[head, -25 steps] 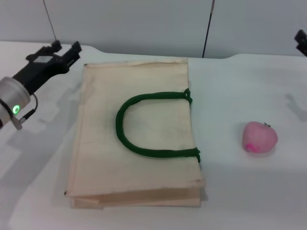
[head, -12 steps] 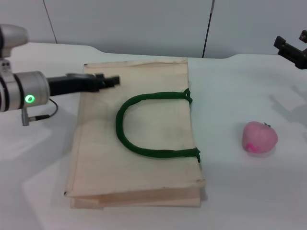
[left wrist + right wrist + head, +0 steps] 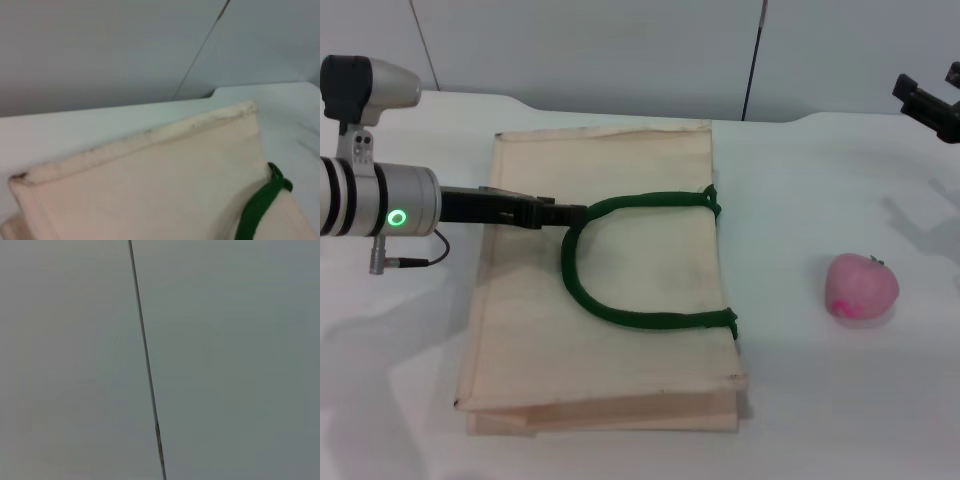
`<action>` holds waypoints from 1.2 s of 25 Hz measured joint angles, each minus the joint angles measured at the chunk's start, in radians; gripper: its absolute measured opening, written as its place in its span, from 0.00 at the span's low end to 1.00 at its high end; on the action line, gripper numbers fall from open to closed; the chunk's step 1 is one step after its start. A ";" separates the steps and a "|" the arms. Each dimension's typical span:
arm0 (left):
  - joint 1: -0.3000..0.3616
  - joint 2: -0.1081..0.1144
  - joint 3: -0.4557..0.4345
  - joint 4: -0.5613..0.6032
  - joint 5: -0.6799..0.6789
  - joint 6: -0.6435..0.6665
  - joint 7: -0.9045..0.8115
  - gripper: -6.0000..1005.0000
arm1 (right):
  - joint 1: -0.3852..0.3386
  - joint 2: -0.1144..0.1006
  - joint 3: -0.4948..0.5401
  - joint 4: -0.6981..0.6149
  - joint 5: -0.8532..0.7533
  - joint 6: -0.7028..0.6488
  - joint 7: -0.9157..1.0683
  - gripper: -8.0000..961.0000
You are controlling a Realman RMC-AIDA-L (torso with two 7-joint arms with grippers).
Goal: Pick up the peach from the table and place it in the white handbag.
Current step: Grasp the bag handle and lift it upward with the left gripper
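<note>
Left hand reaches flat over the white handbag, tips at its green handle, can't tell if they're apart, while the peach sits on the table well right of the bag and the right hand hangs at the far right edge.

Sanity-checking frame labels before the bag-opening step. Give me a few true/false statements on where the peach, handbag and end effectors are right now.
1. The peach lies on the table, to the robot's right of the white handbag. True.
2. The handbag stands upright with its mouth open. False: it lies flat on the table.
3. The left end effector is over the bag, its tip at the curve of the green handle. True.
4. The right end effector holds the peach. False: it is up at the right edge of the head view, well apart from the peach.
5. The peach is inside the bag. False: it sits on the bare table.
</note>
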 joint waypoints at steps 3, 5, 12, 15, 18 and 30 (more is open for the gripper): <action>-0.010 0.000 0.000 0.005 0.032 0.003 -0.003 0.63 | 0.000 0.000 0.000 0.000 0.000 0.000 0.000 0.90; -0.019 0.000 0.000 0.008 0.052 0.004 -0.004 0.63 | 0.001 0.000 0.000 -0.001 0.000 0.000 0.000 0.90; -0.039 -0.007 0.000 0.014 0.101 0.003 -0.015 0.63 | 0.001 0.000 0.000 -0.001 0.005 0.000 0.001 0.90; -0.042 -0.007 0.000 0.015 0.111 0.001 -0.024 0.63 | 0.001 0.000 0.000 -0.001 0.007 0.000 0.001 0.90; -0.045 -0.007 0.000 0.021 0.125 -0.003 -0.028 0.63 | 0.001 0.000 0.000 -0.002 0.008 0.000 0.001 0.90; -0.051 -0.009 0.000 0.026 0.142 -0.010 -0.021 0.62 | 0.002 0.001 0.000 -0.003 0.008 0.000 0.001 0.90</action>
